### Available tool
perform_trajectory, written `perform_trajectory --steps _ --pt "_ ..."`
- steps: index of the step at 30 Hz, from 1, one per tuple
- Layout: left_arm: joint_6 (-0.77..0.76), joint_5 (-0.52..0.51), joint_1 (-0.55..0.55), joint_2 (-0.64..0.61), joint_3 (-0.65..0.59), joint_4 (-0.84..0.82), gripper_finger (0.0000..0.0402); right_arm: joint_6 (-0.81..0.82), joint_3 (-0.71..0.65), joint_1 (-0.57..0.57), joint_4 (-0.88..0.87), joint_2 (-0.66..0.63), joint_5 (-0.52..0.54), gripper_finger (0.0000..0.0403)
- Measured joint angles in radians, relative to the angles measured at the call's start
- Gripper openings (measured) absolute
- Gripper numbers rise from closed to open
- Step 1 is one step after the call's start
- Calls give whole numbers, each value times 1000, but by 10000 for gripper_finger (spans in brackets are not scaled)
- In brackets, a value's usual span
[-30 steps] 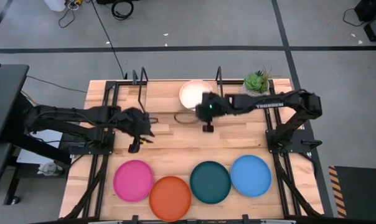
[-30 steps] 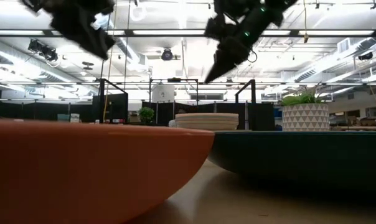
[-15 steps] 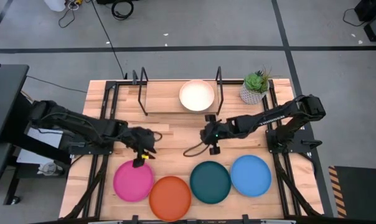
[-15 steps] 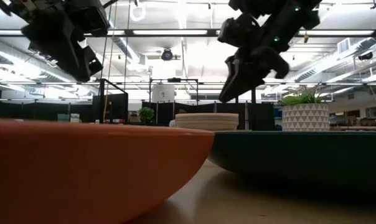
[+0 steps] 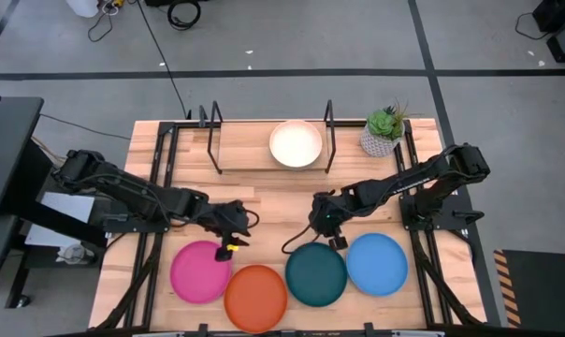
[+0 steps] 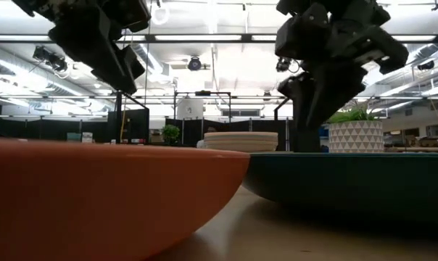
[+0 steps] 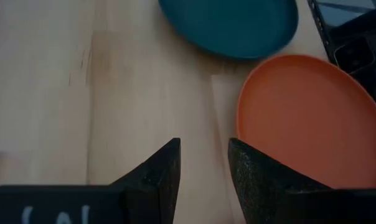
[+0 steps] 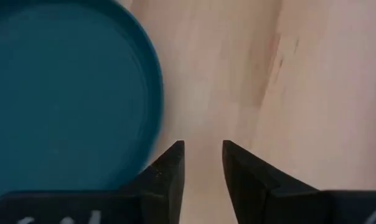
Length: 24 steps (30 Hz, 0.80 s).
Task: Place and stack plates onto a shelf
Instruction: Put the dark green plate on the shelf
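Note:
Four plates lie flat in a row near the table's near edge: magenta (image 5: 198, 272), orange (image 5: 256, 298), teal (image 5: 315, 274) and blue (image 5: 377, 263). A stack of plates with a pale peach one on top (image 5: 296, 144) rests on the shelf (image 5: 245, 154), between its black wire uprights. My left gripper (image 5: 231, 247) hovers open at the magenta plate's far right rim; its wrist view shows bare wood beside the orange plate (image 7: 306, 118). My right gripper (image 5: 337, 240) is open, low over the wood just beyond the teal plate's (image 8: 63, 93) far rim.
A potted plant (image 5: 383, 131) stands at the far right corner, beside the shelf. Bare wood stretches across the middle of the table (image 5: 273, 206) between the shelf and the plate row. In the low view the orange plate (image 6: 96, 188) and teal plate (image 6: 349, 181) fill the foreground.
Both grippers have moved toward the near edge and down. The right one left the shelf's plate stack and came down at the teal plate's far rim. The left one travelled rightward and nearer, ending at the magenta plate's far right rim. No plate has moved.

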Motion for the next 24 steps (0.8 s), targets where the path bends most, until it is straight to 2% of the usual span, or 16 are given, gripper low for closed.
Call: perform_trajectory --steps 12,24 --pt "16 -19 7 -2 1 -26 140 164 -3 54 4 62 -54 170" --pt "90 -40 8 -4 1 -38 140 243 -3 68 -11 83 -52 160"
